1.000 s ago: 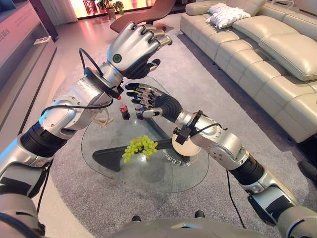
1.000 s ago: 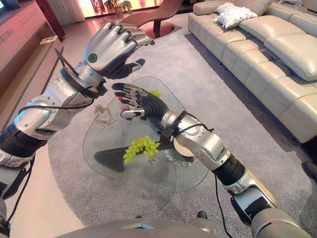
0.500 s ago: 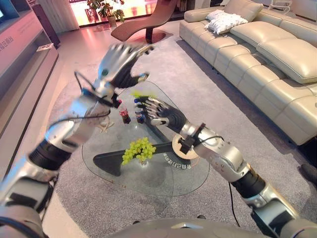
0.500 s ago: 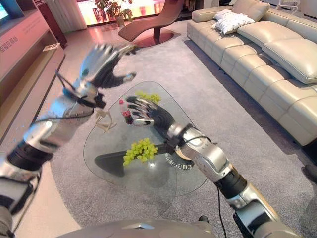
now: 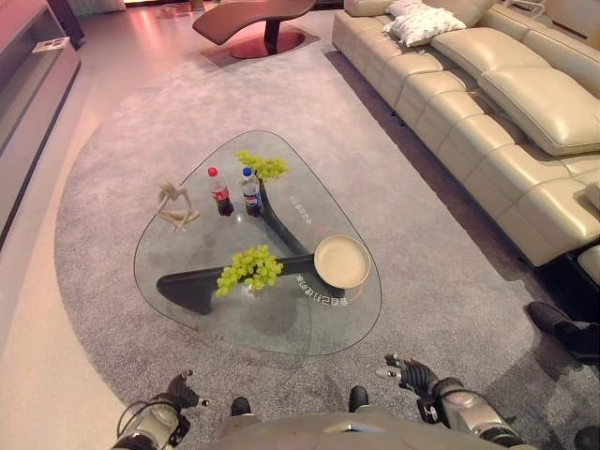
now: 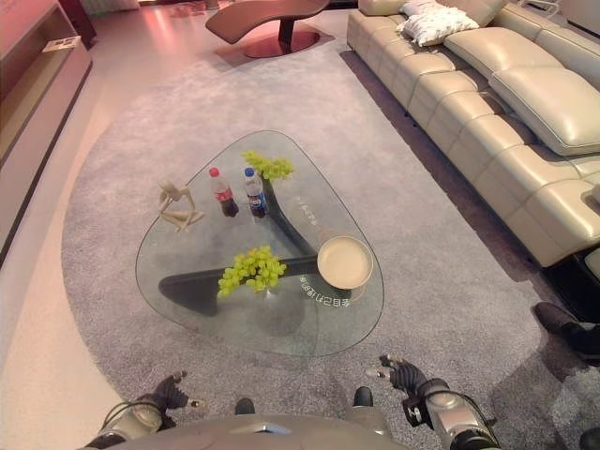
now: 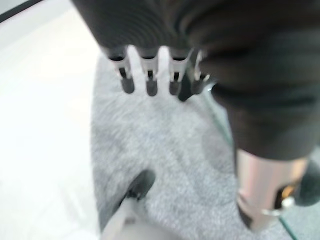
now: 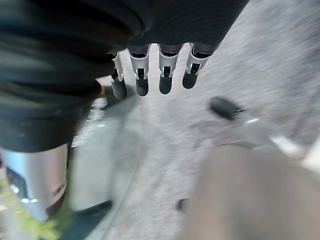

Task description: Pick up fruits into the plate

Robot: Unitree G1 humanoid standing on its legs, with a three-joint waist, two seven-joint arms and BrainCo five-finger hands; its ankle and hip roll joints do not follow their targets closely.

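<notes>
Fingers: both hands hang with relaxed, nearly straight fingers, grasping nothing — the left wrist view shows the left hand's fingers (image 7: 148,75) in an even row over grey carpet, and the right wrist view shows the right hand's fingers (image 8: 163,67) the same way.
Left hand (image 5: 176,394): low at the near edge of the carpet, well apart from the table.
Right hand (image 5: 412,374): low on the robot's right, also short of the table.
Glass table (image 5: 202,309): rounded and three-sided, on a dark base, resting on the grey carpet (image 5: 441,272).
Near grapes (image 5: 247,267): a green bunch lying on the glass, toward the near side, left of the plate and apart from it.
Plate (image 5: 341,261): pale and round, empty, by the table's right edge.
Bottles (image 5: 235,192): two small ones upright, side by side, past the near grapes.
Figurine (image 5: 174,206): pale, standing left of the bottles.
Far grapes (image 5: 262,165): a second green bunch near the table's far corner — just beyond the bottles.
Sofa (image 5: 487,103): beige, along the right side of the carpet.
</notes>
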